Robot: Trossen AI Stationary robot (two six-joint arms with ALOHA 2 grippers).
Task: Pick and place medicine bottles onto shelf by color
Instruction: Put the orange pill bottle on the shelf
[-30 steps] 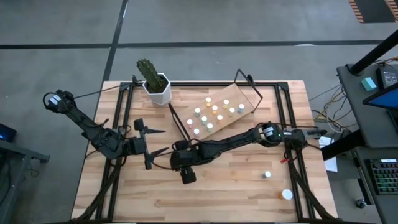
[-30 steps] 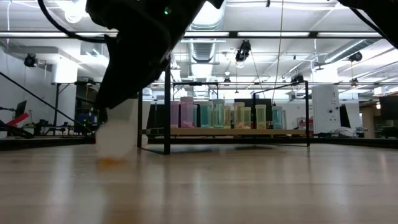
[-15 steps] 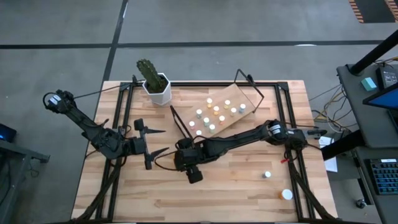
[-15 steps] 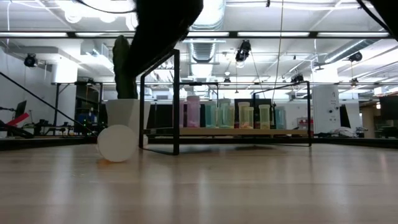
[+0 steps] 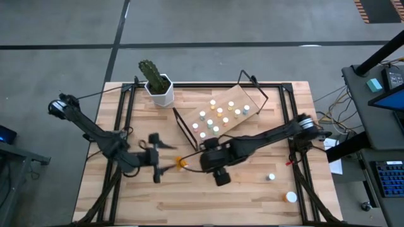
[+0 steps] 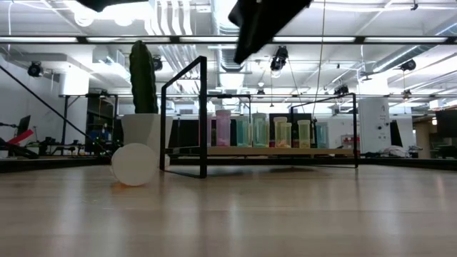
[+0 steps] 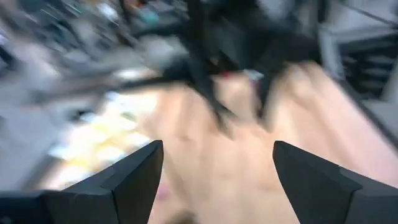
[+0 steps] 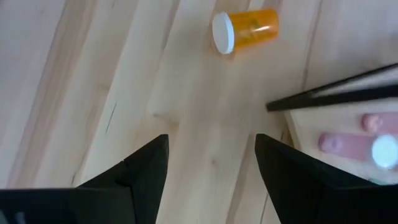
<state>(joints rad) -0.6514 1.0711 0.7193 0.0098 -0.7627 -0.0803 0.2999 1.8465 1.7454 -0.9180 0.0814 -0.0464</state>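
Orange bottle (image 8: pixel 244 29) lying on its side on the worktop (image 5: pixel 252 195), white cap, translucent amber body. In the high view it's a small orange spot (image 5: pixel 181 164) in the middle of the worktop, in front of the shelf's (image 5: pixel 247 112) near corner. Long axis runs roughly front-back across the worktop, per the high view; which end the cap is on can't be told there. The low view shows a round white end (image 6: pixel 133 165) facing the camera, beside the cactus pot (image 6: pixel 140 132).

Right gripper (image 8: pixel 210 165): fingers apart, nothing between them, raised above the worktop. The bottle sits ahead of the fingertips, well clear, no contact. In the high view the right gripper (image 5: pixel 214 165) is just to the right of the bottle.

Left gripper (image 5: pixel 163 157): fingers wide apart, empty, just left of the bottle, pointing toward it. Its wrist view is motion-blurred; only the two fingers (image 7: pixel 130 180) read clearly.

So the bottle lies between the two grippers, touched by neither.

Shelf: tilted wood board on a black wire frame, about a dozen bottles standing on it, caps white, pale green and yellow. Two more white-capped bottles sit on the worktop near the right front, one (image 5: pixel 271 177) and a bigger one (image 5: pixel 291 197).
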